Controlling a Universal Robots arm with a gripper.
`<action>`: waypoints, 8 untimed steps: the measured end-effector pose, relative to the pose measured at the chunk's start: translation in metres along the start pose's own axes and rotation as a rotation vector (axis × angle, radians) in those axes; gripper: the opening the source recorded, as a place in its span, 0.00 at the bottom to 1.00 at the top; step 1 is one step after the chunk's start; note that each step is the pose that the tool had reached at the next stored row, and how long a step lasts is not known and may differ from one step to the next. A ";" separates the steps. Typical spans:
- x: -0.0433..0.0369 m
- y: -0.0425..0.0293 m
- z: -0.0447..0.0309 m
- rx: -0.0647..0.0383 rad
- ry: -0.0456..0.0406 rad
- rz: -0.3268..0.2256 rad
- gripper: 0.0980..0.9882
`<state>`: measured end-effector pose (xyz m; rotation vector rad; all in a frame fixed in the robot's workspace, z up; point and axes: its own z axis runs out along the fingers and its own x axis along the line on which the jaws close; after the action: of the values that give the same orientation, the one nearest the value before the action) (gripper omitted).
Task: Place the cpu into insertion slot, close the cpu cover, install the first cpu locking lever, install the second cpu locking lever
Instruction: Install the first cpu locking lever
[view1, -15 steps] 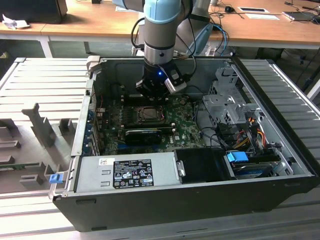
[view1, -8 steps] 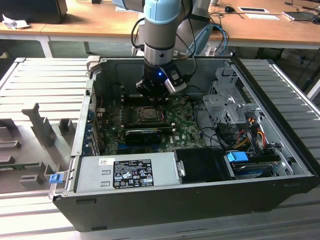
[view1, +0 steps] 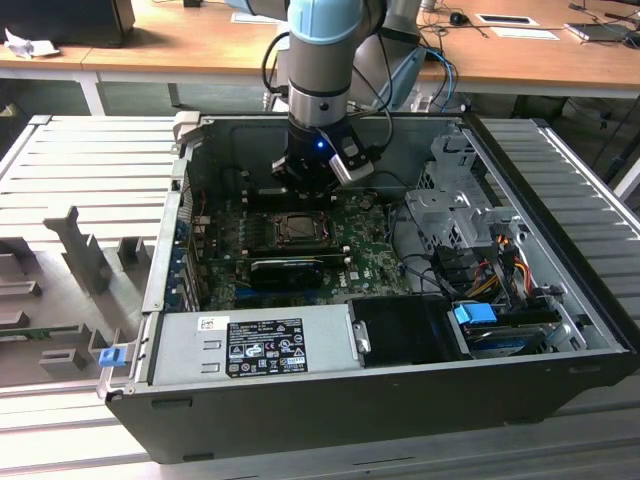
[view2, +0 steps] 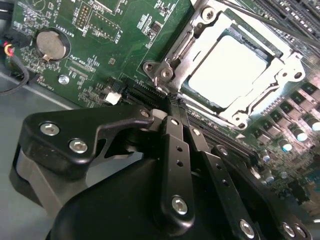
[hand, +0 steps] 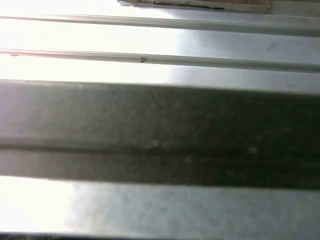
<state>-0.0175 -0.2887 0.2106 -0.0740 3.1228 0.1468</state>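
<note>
Hovering my black gripper (view2: 175, 107), fingers pinched together, holding nothing, beside dark-silver metal cpu cover (view2: 200, 42) over seated grey cpu (view2: 227, 65); sideways nudge risking slipped lever catch.

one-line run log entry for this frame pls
cpu: seated in insertion slot | cpu cover: closed over it | gripper: shut, empty, tips beside the socket's corner | locking levers: state unclear

The exterior view is looking down from the front into the open computer case (view1: 420, 380). The second wrist view is peering closely past the gripper (view2: 172, 112) at the motherboard (view2: 75, 30), sharing it. The first wrist view is facing ribbed metal panels (hand: 160, 60) nearby.
</note>
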 end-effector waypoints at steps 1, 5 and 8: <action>0.0000 0.0003 -0.0029 0.000 0.0002 0.000 0.01; 0.0000 -0.0019 -0.0050 0.000 0.0000 0.000 0.01; 0.0001 -0.0043 -0.0053 0.000 0.0000 0.000 0.01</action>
<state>-0.0175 -0.2935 0.2155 -0.0742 3.1229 0.1462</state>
